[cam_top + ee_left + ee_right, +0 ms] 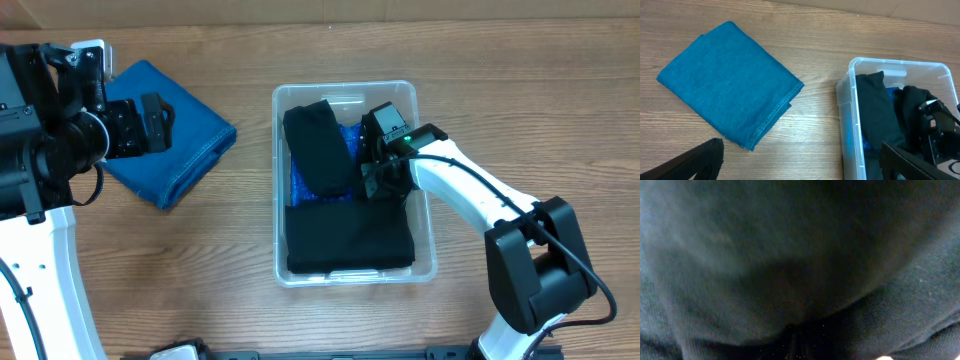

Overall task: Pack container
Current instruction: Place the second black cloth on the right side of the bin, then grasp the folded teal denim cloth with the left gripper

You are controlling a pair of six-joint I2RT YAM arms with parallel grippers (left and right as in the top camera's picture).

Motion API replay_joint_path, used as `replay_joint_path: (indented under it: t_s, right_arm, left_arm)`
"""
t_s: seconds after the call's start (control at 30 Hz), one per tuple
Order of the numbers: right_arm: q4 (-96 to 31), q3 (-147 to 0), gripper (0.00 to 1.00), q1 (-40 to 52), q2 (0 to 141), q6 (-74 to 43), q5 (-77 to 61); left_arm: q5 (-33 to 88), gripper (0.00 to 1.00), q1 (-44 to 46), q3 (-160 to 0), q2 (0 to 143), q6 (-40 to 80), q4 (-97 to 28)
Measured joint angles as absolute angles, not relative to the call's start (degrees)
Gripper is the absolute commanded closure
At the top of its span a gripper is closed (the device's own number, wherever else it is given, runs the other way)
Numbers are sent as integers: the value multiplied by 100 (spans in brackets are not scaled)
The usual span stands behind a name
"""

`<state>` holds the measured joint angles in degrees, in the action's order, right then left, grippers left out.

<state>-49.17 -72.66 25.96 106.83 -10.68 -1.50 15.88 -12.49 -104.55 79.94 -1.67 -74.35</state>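
The clear plastic container (427, 240) stands mid-table. It holds a flat folded black cloth (350, 238) at the front, a second black cloth (320, 145) at the back left, and a shiny blue cloth (297, 185) under them. My right gripper (372, 178) is down inside the container against the black cloths. Black fabric (800, 255) fills the right wrist view and hides the fingers. My left gripper (163, 122) is open and empty, hovering by a folded blue denim cloth (185, 150) at the left. The left wrist view shows that cloth (727, 82) and the container (900, 63).
The wooden table (230, 260) runs past the container on all sides. The left arm's base (30, 150) is at the front left and the right arm's base (535, 275) at the front right. The left wrist view shows my open gripper (802, 150) over bare wood.
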Motion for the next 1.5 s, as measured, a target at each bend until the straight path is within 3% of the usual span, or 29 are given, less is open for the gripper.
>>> replay_joint_path:
  t_s: [0.17, 0.33, 0.37, 0.4, 0.43, 0.6, 0.67, 0.87, 1.0, 1.23, 1.5]
  right_arm:
    - [-5555, -8053, 82, 2589, 10724, -1066, -117]
    - [-6722, -10562, 74, 2585, 10735, -1061, -75]
    - [-7122, -11078, 65, 2578, 10755, -1100, 8]
    - [-7290, -11384, 29, 2558, 10755, -1135, 69]
    - [-7544, -11852, 0, 2515, 10755, -1164, 172]
    - [-8224, -13196, 0, 1798, 10718, -1354, 497]
    - [-8455, -13353, 0, 1074, 10715, -1470, 504]
    - [-9190, -13117, 0, -871, 10726, -1533, 257]
    - [-9096, -12486, 0, -1588, 10726, -1509, -213]
    - [-8715, -11629, 0, -1678, 10731, -1426, -565]
    - [-8700, -11566, 0, -1651, 10731, -1317, -613]
  left_arm:
    - [1588, 0, -1249, -10455, 7994, -167, -7437]
    - [1588, 0, -1249, -10455, 7994, -167, -7450]
    - [1588, 0, -1249, -10455, 7994, -167, -7446]
    - [1592, 0, -1249, -10457, 7994, -167, -7454]
    - [1590, 0, -1249, -10457, 7994, -167, -7461]
    - [1544, 0, -1249, -10457, 7996, -152, -7491]
    - [1278, 0, -1249, -10457, 8027, 62, -7522]
    - [591, 0, -1549, -10457, 8527, 939, -7566]
    - [602, 0, -2331, -10457, 9260, 1317, -7358]
    - [1778, 0, -3568, -10447, 10986, 1138, -6893]
    - [2749, 0, -3673, -10416, 12790, 705, -6479]
